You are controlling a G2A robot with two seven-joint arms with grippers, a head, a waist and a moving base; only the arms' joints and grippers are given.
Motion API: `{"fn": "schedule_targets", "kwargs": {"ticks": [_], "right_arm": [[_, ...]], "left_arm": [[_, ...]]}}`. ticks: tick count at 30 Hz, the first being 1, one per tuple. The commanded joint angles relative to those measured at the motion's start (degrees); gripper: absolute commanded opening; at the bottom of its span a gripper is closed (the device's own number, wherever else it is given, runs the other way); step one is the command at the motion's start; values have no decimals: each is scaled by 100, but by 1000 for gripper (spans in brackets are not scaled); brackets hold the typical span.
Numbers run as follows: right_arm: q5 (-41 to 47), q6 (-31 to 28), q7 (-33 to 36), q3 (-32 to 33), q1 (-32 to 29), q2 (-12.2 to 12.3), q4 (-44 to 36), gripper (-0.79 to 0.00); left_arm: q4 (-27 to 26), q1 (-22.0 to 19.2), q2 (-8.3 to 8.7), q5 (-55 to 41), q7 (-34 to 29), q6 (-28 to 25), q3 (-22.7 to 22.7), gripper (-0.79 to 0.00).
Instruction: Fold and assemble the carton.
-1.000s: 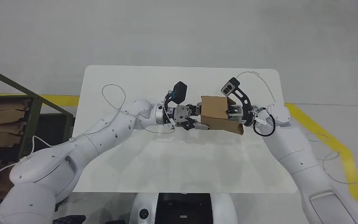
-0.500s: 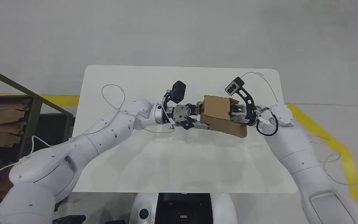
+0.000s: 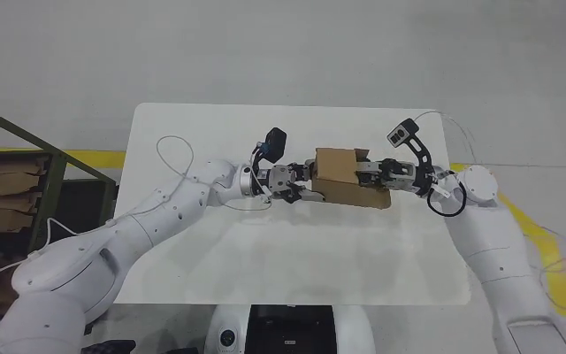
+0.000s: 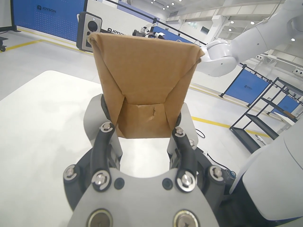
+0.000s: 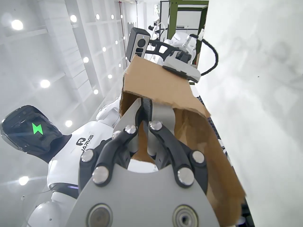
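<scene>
Your left gripper [image 4: 144, 119] straddles one narrow end of the carton [image 4: 144, 72]. Its fingers [image 4: 94, 119] are spread fairly wide and press against opposite outer sides, so it holds the brown carton by that end. From the left wrist you see the end flaps folded in: a broad tapering panel lies between two slanted side folds, above a smaller panel that has a small nick in the cardboard.

Your right gripper [image 5: 144, 106] works the opposite end, which is open. Its jaws are nearly together, with the fingertips tucked under the edge of the upper panel and nothing pinched between them. A long loose flap runs back from that opening beside the gripper, on the side towards the table [image 5: 260, 72]. Past the far end of the carton, the right wrist view also picks up the left gripper clamped there.

From the top view, the carton [image 3: 336, 170] lies lengthwise between the two grippers, over the middle of the white table [image 3: 265, 257] and a little towards its right half. The left gripper [image 3: 303, 180] meets it from the left and the right gripper [image 3: 364, 174] from the right, both arms stretched nearly in one line. The carton's underside is clear of the tabletop.

Off the table's left edge stands a green rack [image 3: 40, 164] with flat brown cardboard stacked in it.
</scene>
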Motion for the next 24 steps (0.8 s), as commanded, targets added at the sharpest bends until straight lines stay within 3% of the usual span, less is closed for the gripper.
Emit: {"fn": "schedule_targets", "kwargs": {"ticks": [1, 7, 13, 18, 24], "right_arm": [[-82, 17, -33, 206, -106, 60, -56, -785], [-351, 80, -69, 814, -448, 240, -362, -785], [-447, 273, 164, 1280, -969, 385, -1184, -785], [-639, 508, 165, 1211, -1276, 418, -1803, -785], [-772, 561, -60, 981, -1292, 400, -1929, -785]], "left_arm": [[7, 16, 12, 23, 0, 0, -24, -400], [61, 71, 39, 115, 14, 0, -140, -406], [187, 163, 52, 251, 104, 0, -367, -406], [219, 266, 37, 491, 146, 0, -600, -406], [85, 451, 16, 977, 249, 106, -837, -406]]}}
